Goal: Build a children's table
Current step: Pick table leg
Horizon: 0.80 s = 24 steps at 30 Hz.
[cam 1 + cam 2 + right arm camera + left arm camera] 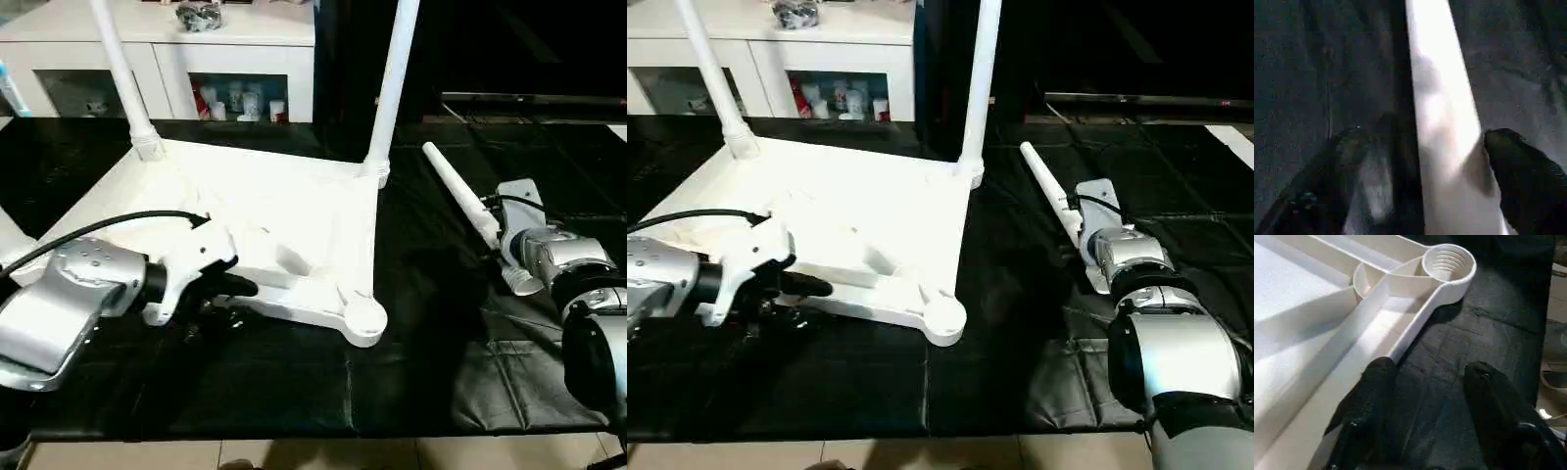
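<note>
- Centrally, a square white plastic tabletop [265, 225] lies upside down on a black cloth-covered work surface [441, 352], its ribbed underside facing up.
- Two long tapered white tube legs stand upright in the far corner sockets: one [122, 73] at about 11 o'clock, the other [392, 88] at about 1 o'clock.
- An open round corner socket [364, 315], ridged inside, sits at the tabletop's near corner, at about 5 o'clock.
- A loose white tube leg [460, 196] lies on the cloth at about 3 o'clock from the tabletop, well apart from it.
- At about 8 o'clock, the left gripper [1425, 396] has its two black fingers spread with only cloth between them; one finger rests just beside the tabletop's near rim.
- At about 3 o'clock, the right gripper [1415, 171] has its fingers spread wide, the loose leg running between them; one finger appears to touch it, but they are not clamped on it.
- A white cabinet with glass doors [157, 59] stands behind, at 12 o'clock.
- Judging by look, the leg is hollow, light, stiff and smooth, so likely slippery; a firm hold around its thicker end would give the best control for seating it in the socket.
- The tabletop seems light enough to slide when pushed, so bracing its rim would help.
</note>
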Motion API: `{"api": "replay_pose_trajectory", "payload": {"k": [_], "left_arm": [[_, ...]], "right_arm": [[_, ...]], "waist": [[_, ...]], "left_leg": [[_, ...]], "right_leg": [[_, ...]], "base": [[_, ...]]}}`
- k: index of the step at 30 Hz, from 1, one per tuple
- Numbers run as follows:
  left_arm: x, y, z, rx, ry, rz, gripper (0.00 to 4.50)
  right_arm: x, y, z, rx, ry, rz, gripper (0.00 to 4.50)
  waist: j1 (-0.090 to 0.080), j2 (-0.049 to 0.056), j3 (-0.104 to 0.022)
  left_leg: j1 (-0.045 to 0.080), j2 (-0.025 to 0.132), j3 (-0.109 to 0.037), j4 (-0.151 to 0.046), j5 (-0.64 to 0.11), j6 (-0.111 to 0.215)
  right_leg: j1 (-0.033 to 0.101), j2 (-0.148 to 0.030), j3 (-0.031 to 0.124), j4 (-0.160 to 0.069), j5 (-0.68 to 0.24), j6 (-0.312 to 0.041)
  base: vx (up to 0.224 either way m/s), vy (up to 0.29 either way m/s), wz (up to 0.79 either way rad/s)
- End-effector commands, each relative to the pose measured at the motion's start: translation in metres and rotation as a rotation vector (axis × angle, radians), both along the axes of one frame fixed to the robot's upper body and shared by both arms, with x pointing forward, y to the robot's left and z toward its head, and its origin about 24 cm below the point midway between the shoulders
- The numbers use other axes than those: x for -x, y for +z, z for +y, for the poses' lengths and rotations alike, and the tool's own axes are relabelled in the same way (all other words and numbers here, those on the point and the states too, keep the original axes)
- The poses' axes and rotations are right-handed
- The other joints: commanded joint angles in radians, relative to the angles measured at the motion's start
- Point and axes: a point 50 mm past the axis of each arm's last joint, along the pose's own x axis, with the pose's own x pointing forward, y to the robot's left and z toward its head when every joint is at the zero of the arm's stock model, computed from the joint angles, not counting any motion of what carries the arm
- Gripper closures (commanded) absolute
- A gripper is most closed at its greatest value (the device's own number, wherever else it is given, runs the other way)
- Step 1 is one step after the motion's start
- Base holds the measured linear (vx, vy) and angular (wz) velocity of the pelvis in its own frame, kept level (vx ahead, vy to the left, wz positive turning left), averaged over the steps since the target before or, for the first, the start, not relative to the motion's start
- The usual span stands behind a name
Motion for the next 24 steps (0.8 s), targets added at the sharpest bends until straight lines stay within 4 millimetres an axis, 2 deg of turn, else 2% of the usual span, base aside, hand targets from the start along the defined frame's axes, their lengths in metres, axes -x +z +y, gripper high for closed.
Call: {"api": "replay_pose_trajectory", "payload": {"k": [1,8,9,16,20,22,24], "left_arm": [[0.001,0.005,-0.001,-0.007,-0.007,-0.014,1.58],[0.001,0.005,-0.003,-0.005,-0.019,-0.009,1.21],[0.001,0.005,-0.003,-0.005,-0.019,-0.009,1.14],[0.002,0.006,-0.005,0.003,-0.033,0.007,0.54],[0.0,0.005,-0.006,0.005,-0.034,0.013,0.21],[-0.002,0.005,-0.009,0.017,-0.034,0.011,0.06],[-0.005,0.006,-0.011,0.035,-0.025,-0.006,0.0]], "right_arm": [[0.005,-0.003,-0.005,-0.015,-0.01,0.051,0.8],[0.012,-0.006,-0.007,-0.057,0.007,0.154,1.19],[0.012,-0.006,-0.007,-0.059,0.009,0.157,1.35],[0.02,-0.012,-0.01,-0.034,0.082,0.254,1.87],[0.023,-0.012,-0.012,-0.03,0.096,0.286,2.21],[0.023,-0.012,-0.013,-0.021,0.1,0.292,2.36],[0.022,-0.01,-0.015,-0.016,0.086,0.274,2.46]], "waist": [[0.004,0.006,-0.062],[0.007,0.008,-0.061],[0.007,0.009,-0.061],[0.006,0.007,-0.061],[0.006,0.004,-0.06],[0.004,-0.008,-0.059],[0.005,-0.006,-0.059]], "left_leg": [[0.011,0.034,-0.017,-0.065,-0.322,-0.019],[0.012,0.034,-0.018,-0.064,-0.335,-0.02],[0.011,0.035,-0.019,-0.065,-0.338,-0.021],[0.011,0.035,-0.02,-0.063,-0.342,-0.019],[0.012,0.036,-0.021,-0.064,-0.343,-0.019],[0.014,0.036,-0.019,-0.063,-0.341,-0.019],[0.015,0.035,-0.019,-0.062,-0.334,-0.02]], "right_leg": [[0.048,-0.075,0.054,-0.084,-0.45,-0.149],[0.045,-0.076,0.053,-0.088,-0.476,-0.14],[0.046,-0.076,0.052,-0.087,-0.477,-0.141],[0.045,-0.077,0.051,-0.089,-0.495,-0.137],[0.044,-0.077,0.051,-0.091,-0.507,-0.132],[0.043,-0.078,0.051,-0.094,-0.525,-0.123],[0.042,-0.079,0.051,-0.096,-0.538,-0.115]], "base": [[0.0,0.0,0.0],[0.0,0.0,0.0],[0.0,0.0,0.0],[0.0,0.0,0.0],[0.0,0.0,0.0],[0.0,0.0,0.0],[0.0,0.0,0.0]]}}
